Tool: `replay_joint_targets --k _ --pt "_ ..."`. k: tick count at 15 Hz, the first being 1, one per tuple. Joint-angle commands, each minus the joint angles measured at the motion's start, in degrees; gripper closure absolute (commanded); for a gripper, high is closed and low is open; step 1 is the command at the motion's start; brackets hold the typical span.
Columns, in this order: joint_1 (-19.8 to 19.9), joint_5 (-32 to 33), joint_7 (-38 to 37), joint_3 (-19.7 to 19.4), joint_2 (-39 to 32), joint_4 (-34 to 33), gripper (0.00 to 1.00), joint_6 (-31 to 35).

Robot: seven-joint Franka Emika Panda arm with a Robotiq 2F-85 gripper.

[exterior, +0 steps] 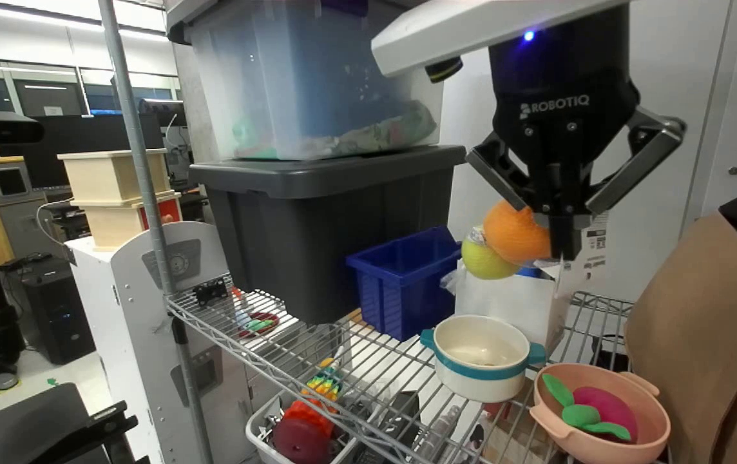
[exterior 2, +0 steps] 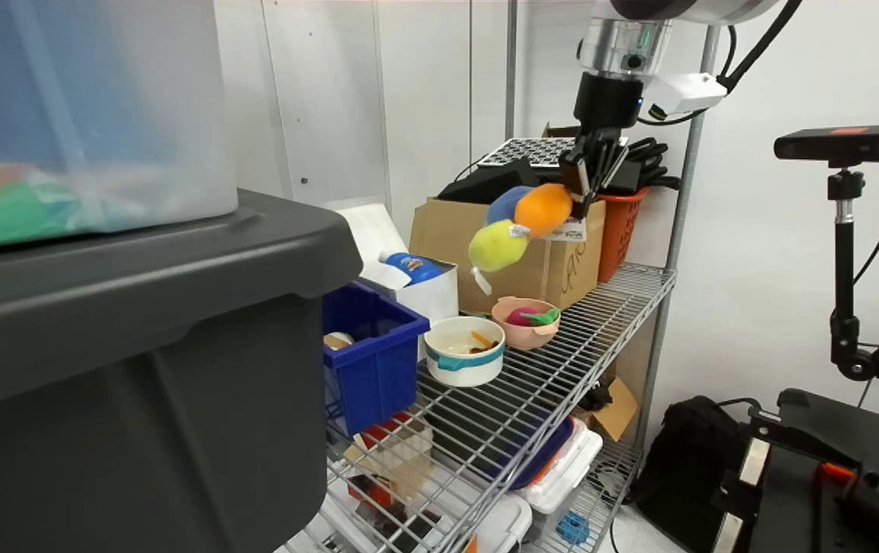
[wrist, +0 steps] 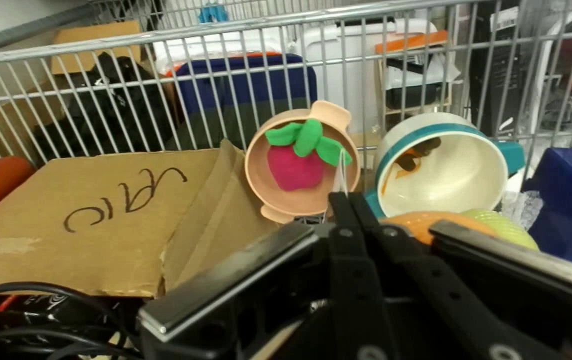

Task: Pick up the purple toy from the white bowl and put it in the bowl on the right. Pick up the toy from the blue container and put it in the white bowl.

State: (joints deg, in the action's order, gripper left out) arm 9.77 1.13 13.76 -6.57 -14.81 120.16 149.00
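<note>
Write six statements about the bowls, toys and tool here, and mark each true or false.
1. The purple toy lies in the pink bowl. True.
2. The tool holds the multicoloured toy in the air. True.
3. The tool is wide open. False: its jaws are together.
4. In both exterior views, the white bowl shows between the pink bowl and the blue container. True.
5. The white bowl is nested inside the pink bowl. False: they stand side by side.
6. The blue container lies upside down. False: it stands upright.
</note>
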Motion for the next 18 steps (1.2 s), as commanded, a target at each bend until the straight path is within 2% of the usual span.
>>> replay_joint_targets --k 1,6,10,13,18 --pt "-0.9 6.3 -2.5 -2.0 0.0 0.8 1.0 1.1" --pt "-2.2 10.4 -5.8 -1.7 -0.8 1.7 1.0 1.3" --pt "-5.2 12.7 -10.1 -1.5 -2.0 3.5 1.0 2.3" --pt "-6.6 13.9 -13.2 -1.9 -4.3 2.1 1.0 2.4" --pt "-6.9 14.5 -15.8 -3.3 -7.1 -0.9 1.0 2.8"
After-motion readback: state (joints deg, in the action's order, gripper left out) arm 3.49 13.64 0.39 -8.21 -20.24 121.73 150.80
